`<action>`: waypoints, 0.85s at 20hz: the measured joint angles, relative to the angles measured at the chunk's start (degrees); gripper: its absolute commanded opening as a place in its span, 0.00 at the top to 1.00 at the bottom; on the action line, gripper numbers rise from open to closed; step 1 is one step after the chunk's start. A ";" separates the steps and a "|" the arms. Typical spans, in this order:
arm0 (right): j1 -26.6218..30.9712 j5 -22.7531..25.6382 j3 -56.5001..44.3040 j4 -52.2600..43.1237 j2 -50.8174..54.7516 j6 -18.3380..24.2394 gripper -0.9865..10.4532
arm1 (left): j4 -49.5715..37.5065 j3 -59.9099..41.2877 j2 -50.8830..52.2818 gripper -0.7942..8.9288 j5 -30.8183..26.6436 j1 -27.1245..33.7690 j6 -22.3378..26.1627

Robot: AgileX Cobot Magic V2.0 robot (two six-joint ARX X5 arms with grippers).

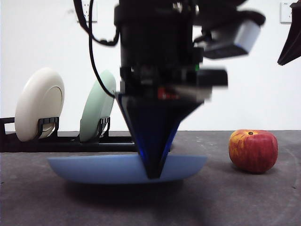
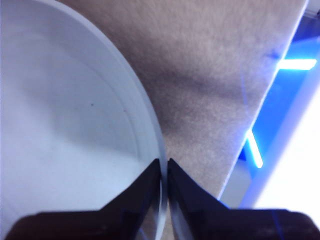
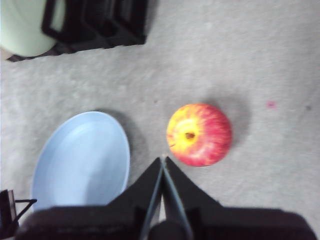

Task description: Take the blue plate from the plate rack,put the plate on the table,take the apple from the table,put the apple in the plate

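Note:
The blue plate (image 1: 94,169) lies flat and very low at the table (image 1: 225,202), in front of the plate rack (image 1: 66,141); whether it touches the surface I cannot tell. My left gripper (image 1: 153,174) comes down from above, shut on the plate's rim. In the left wrist view the jaws (image 2: 164,165) pinch the edge of the blue plate (image 2: 65,125). The red apple (image 1: 253,150) sits on the table to the plate's right. My right gripper (image 3: 163,162) hangs shut and empty above the table, to the right of the apple (image 3: 199,134).
A cream-white plate (image 1: 40,103) and a pale green plate (image 1: 97,106) stand upright in the rack. The right wrist view shows the rack (image 3: 100,22) and the green plate (image 3: 25,25) beyond the blue plate. A black arm tip (image 1: 291,47) shows at the top right corner.

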State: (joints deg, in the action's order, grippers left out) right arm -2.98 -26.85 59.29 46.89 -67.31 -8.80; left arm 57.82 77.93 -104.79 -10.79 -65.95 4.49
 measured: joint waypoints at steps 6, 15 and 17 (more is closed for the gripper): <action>0.00 4.59 0.00 0.00 0.00 -1.14 0.74 | 0.72 0.00 -0.50 0.46 0.63 0.26 -0.94; -2.82 10.43 0.09 -0.28 -0.92 -2.23 0.27 | 2.67 0.00 6.62 0.47 2.99 0.44 -5.03; -4.33 11.04 0.09 -0.24 -2.75 -2.75 0.27 | 3.69 0.02 12.09 0.50 3.04 0.57 -6.69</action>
State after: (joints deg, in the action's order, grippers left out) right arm -7.31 -15.81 59.37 46.65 -70.06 -11.55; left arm 61.52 77.95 -92.71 -7.75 -65.39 -2.20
